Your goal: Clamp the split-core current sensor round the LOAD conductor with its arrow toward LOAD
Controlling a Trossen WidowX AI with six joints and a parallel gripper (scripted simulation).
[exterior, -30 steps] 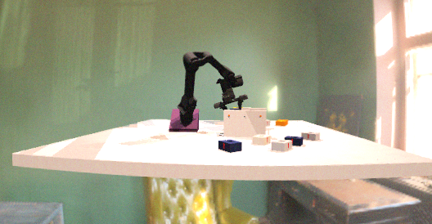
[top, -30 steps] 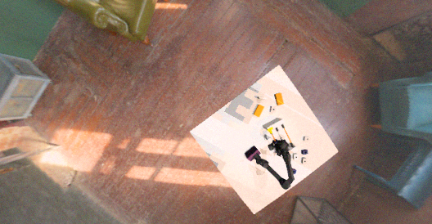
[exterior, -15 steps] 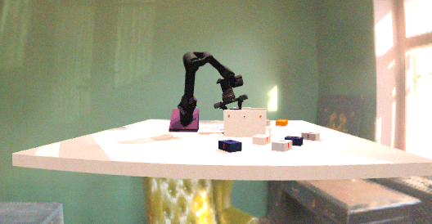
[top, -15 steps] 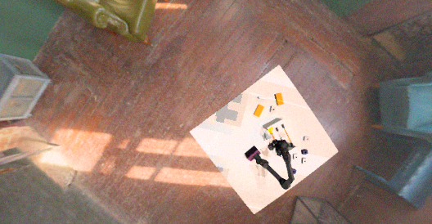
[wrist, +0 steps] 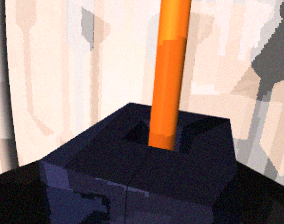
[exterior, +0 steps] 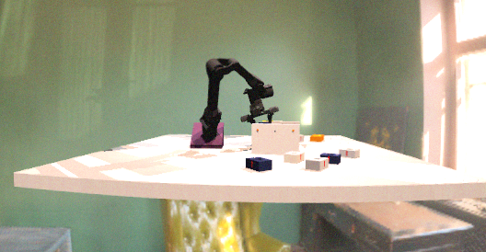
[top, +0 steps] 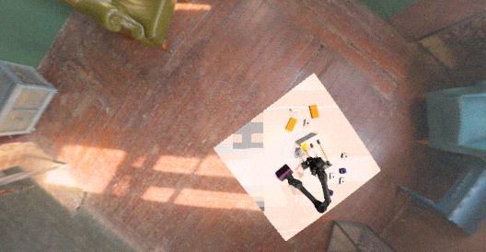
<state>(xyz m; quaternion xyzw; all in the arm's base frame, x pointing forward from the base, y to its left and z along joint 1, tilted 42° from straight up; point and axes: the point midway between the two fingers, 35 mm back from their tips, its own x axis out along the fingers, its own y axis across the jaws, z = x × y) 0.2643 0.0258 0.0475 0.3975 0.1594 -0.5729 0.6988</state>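
Most of the clamping looks done, to my eye: in the wrist view the dark blue sensor [wrist: 105, 172] sits round an orange conductor [wrist: 169, 95] that runs up towards twelve o'clock, and its two halves appear to meet along the near seam. The claw [top: 316, 164] [exterior: 260, 119] [wrist: 155, 163] is pinching the sensor, with dark fingers at eight and four o'clock of it. Neither latch, arrow nor LOAD marker can be made out, so the seating and direction want checking (a neat seam is no proof of a click). Letting go is what certainly remains, then backing off. Around the work, going left to right in the top view, a grey cabinet [top: 25, 102] stands at nine o'clock on a worn plank floor [top: 138, 88], and a yellow-green armchair [top: 147, 5] at eleven. The pale table [top: 285, 228] [exterior: 138, 190] spreads from about three round to six, carrying the arm's purple base block [top: 280, 168] [exterior: 195, 143] towards its nine o'clock side and two orange blocks [top: 314, 111] towards twelve. At three o'clock is a blue chair [top: 462, 120]. In the exterior view a bright window [exterior: 474, 70] lies at two o'clock.
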